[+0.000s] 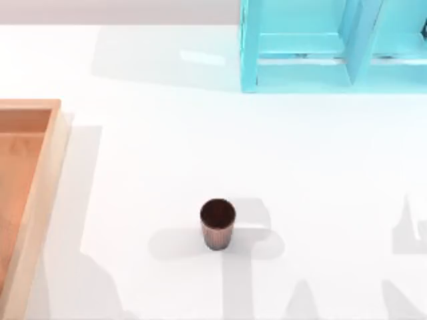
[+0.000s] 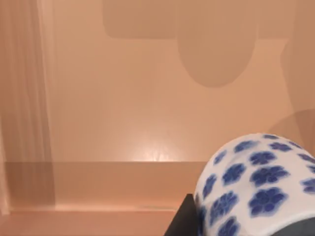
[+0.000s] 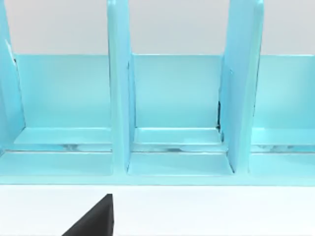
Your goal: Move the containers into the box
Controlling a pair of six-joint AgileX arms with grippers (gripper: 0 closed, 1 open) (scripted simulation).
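The box (image 1: 40, 193) sits at the left edge of the top view. Over its floor in the left wrist view, the left end effector (image 2: 231, 223) appears to grip the vase (image 2: 256, 187): glazed, slippery, brittle. The ribbed cup (image 1: 217, 225) stands lower centre on the tabletop (image 1: 167, 153); stiff and light, best pinched across its sides. Whether the right end effector (image 3: 96, 219) is open, I cannot tell.

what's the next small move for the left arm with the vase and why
Probably lower a little and open the jaws. In the left wrist view the white vase with blue pattern sits close at the camera over the box's orange-brown floor, so it seems ready to set down. The ribbed cup waits on the table.
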